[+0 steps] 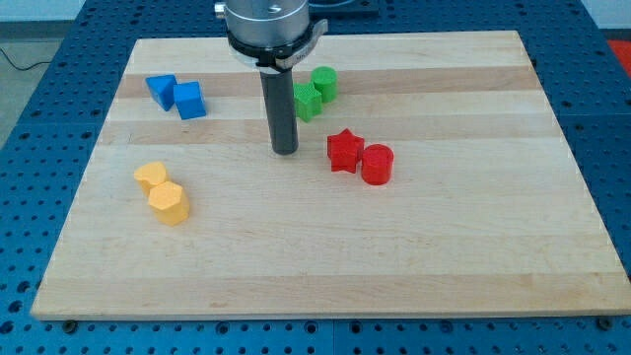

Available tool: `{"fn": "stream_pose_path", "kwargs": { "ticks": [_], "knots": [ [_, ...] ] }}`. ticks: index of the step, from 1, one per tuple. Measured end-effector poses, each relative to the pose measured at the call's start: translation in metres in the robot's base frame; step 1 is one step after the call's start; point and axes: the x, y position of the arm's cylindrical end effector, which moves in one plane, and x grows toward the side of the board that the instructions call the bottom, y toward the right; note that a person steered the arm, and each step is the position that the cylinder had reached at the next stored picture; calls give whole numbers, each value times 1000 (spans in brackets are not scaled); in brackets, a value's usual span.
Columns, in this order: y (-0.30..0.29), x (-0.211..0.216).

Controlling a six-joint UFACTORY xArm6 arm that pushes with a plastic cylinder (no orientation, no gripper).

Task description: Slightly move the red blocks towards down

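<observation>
My tip (pixel 285 150), a bare rod carrying no jaws to open or close, rests on the bench (pixel 414 266) just left of the touching red star (pixel 343 151) and red cylinder (pixel 377 164), not yet above them for a downward push.

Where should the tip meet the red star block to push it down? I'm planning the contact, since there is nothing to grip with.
No grip is possible. Bring my tip from the star's left round to the top edge of the red star block, then push toward the view's bottom. The red cylinder touches its right side.

bare board (pixel 325 247) below red blocks (pixel 360 158) (unobstructed), green blocks (pixel 315 92) above
</observation>
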Motion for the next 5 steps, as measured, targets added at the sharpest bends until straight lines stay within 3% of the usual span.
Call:
{"fn": "stream_pose_path", "kwargs": {
  "ticks": [2, 4, 5],
  "knots": [
    [0, -4],
    [69, -4],
    [99, -26]
  ]
}}
